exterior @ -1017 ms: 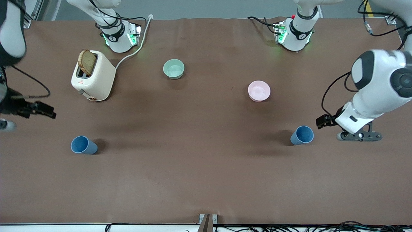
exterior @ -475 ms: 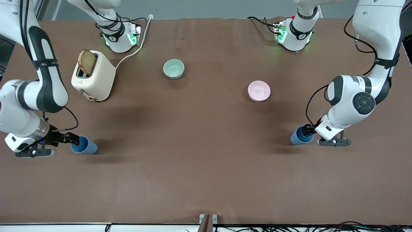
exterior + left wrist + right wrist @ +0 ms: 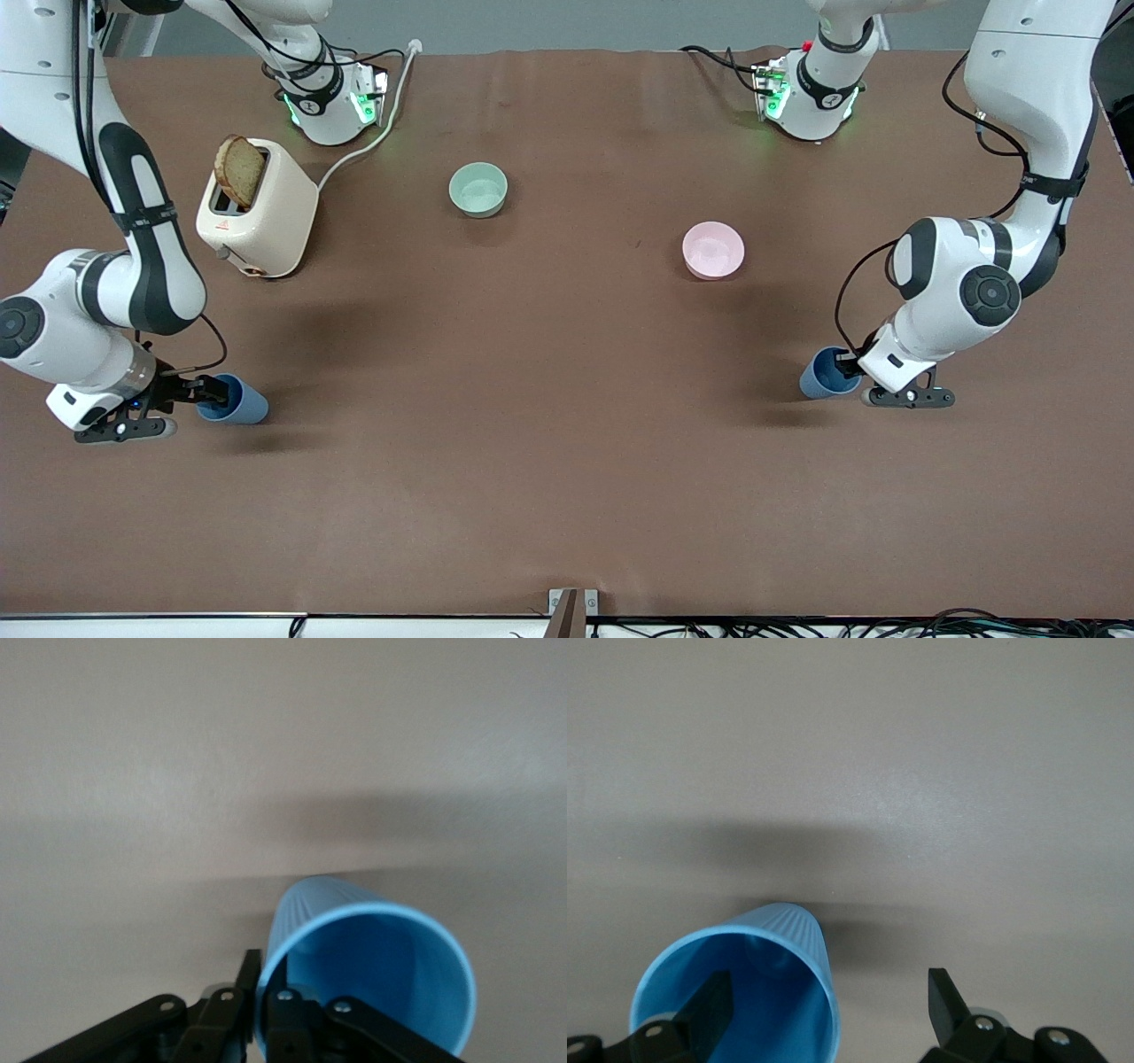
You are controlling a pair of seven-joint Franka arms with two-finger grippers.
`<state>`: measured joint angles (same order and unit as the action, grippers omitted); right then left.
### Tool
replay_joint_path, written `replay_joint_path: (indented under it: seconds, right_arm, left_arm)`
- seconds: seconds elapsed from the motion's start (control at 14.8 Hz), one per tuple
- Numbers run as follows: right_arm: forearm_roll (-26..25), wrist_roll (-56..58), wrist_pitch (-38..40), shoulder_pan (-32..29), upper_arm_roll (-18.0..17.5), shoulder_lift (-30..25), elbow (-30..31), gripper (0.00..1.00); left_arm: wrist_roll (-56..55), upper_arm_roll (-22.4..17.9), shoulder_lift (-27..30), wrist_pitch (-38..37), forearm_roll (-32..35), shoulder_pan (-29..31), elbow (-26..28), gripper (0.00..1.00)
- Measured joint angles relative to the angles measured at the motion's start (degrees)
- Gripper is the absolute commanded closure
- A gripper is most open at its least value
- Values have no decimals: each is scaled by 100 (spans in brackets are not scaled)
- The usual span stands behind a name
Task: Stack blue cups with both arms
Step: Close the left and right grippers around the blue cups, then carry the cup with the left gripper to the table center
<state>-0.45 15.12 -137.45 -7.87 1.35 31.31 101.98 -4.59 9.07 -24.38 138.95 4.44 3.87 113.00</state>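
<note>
Two blue cups stand upright on the brown table. One blue cup (image 3: pixel 828 374) is toward the left arm's end. My left gripper (image 3: pixel 849 361) is at its rim; in the left wrist view my left gripper (image 3: pixel 266 992) is shut on the cup's (image 3: pixel 381 966) wall, one finger inside, one outside. The other blue cup (image 3: pixel 235 401) is toward the right arm's end. My right gripper (image 3: pixel 210 390) is at its rim; in the right wrist view my right gripper (image 3: pixel 826 1005) is open, one finger inside the cup (image 3: pixel 744 983), one outside.
A cream toaster (image 3: pixel 257 213) with a bread slice stands near the right arm's base, its cable running to the table's edge. A mint-green bowl (image 3: pixel 478 189) and a pink bowl (image 3: pixel 713 250) sit farther from the front camera than the cups.
Both arms have come down from the table's ends to the cups. Each gripper now has a finger inside its cup's rim. The cups have not moved.
</note>
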Motion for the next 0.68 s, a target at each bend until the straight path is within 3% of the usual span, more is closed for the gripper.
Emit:
replay_joint_path:
  seconds: [0.14,0.2,0.41,0.68]
  right_arm:
    - [0,0,-31,9,-8,98,0,82]
    - [0,0,-31,10,-8,135,-1,96]
    - [0,-1,-31,7,-6,177,-6,99]
    - [2,-1,376,17,-17,173,-208,99]
  left_arm:
    - [-133,256,35,-12,-52,9,-124,100]
    - [-399,484,44,-56,-122,0,-212,100]
    - [-1874,1193,46,-247,-152,-303,-557,100]
    - [-4068,1255,-135,-321,-147,-1627,-994,100]
